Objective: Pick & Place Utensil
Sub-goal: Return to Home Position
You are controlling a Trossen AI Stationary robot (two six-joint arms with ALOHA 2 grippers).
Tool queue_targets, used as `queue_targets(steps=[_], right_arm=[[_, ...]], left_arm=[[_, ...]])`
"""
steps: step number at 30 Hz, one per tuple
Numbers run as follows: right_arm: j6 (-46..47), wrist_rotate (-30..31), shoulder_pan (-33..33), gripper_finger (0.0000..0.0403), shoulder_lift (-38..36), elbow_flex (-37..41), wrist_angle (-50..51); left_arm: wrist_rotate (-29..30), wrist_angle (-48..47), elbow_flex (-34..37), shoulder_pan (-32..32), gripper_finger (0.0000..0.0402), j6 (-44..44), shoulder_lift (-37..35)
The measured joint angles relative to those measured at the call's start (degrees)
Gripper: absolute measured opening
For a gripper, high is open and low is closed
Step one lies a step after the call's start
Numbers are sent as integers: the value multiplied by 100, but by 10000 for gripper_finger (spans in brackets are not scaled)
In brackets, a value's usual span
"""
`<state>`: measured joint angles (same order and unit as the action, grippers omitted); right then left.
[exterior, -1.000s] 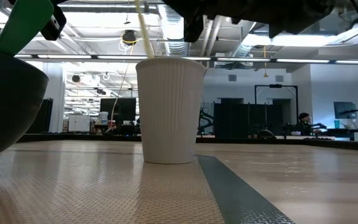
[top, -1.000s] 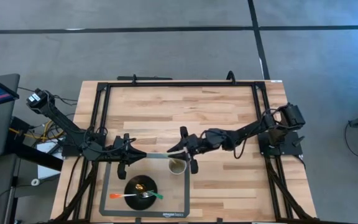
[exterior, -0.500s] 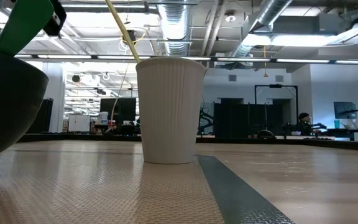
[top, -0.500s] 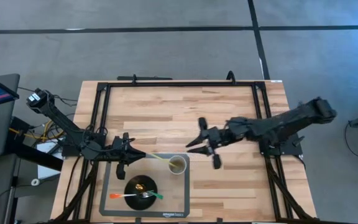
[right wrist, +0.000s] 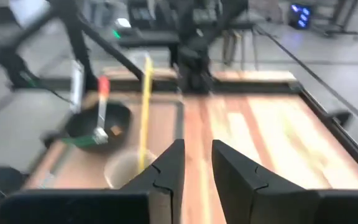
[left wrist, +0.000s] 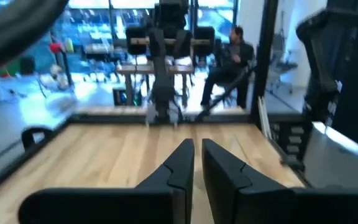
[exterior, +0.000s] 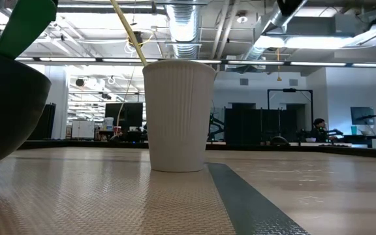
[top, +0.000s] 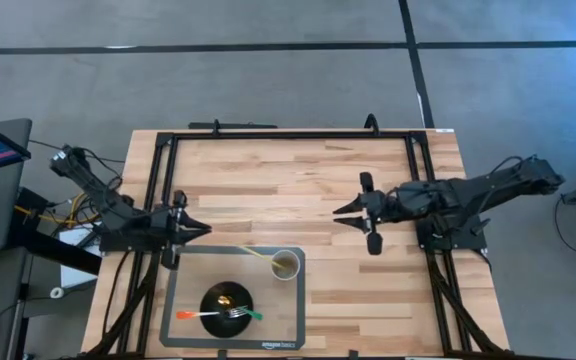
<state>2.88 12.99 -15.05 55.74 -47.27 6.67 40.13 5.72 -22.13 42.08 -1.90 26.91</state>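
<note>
Our yellow straw [top: 258, 254] sits in the white cup [top: 286, 265] at the far right of the mat [top: 183, 290], leaning left. Feather-light and squashable, so we'd pinch gently just above the rim. The right gripper [top: 336, 213] hangs right of it, fingers slightly apart; left gripper [top: 204, 229] off left, fingers together

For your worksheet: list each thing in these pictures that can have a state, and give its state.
Cup: upright on the mat, straw inside.
Straw: leaning in the cup.
Bowl: upright on the mat, holding the spoon.
Spoon: resting in the bowl, end past the rim.
Left gripper: shut, empty, off the mat.
Right gripper: slightly open, empty, clear of the cup.
</note>
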Motion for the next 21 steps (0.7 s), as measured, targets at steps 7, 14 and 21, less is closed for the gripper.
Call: queue_targets(steps=[7,14,21], right_arm=[[-114,403,476,74,-324,909,-76],[2,-47,1164,74,-855,1504,-357],[-180,-98,1405,74,-1601,2098,-928]], left_arm=[[-625,-360,645,-4,33,185,-797],[-659,1328,1665,-284,33,-289,-1037],[-1085,1623,2016,-1048,33,-429,-1204]])
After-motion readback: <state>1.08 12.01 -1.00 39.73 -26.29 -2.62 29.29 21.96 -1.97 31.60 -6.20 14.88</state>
